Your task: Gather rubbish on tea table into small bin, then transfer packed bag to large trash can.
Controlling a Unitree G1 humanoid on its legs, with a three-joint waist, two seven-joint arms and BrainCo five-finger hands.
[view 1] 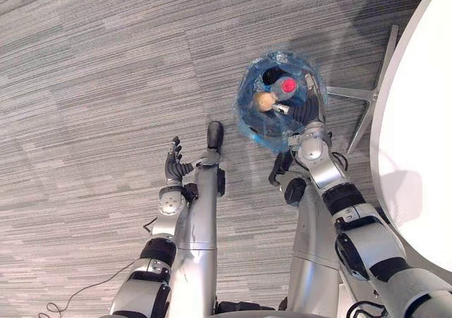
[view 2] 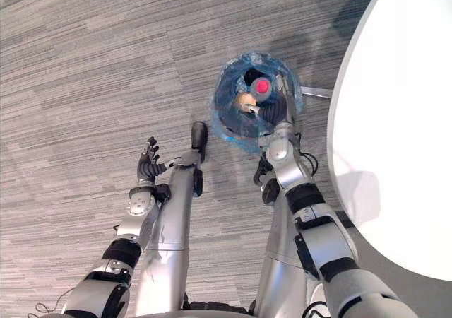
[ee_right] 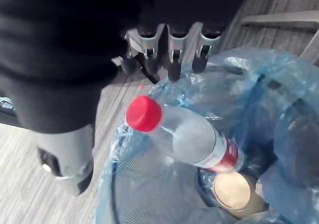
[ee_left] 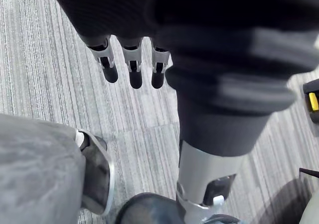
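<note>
The small bin, lined with a blue plastic bag, stands on the carpet beside the white table. A clear bottle with a red cap leans inside it, next to a round tan item. My right hand hovers over the bin's near right rim, open; its fingertips hang at the bag's edge above the bottle and hold nothing. Low on my left side, away from the bin, my left hand is also open, its fingers relaxed above the carpet.
The white tea table curves down the right side, its metal legs reaching toward the bin. Grey striped carpet spreads to the left and ahead.
</note>
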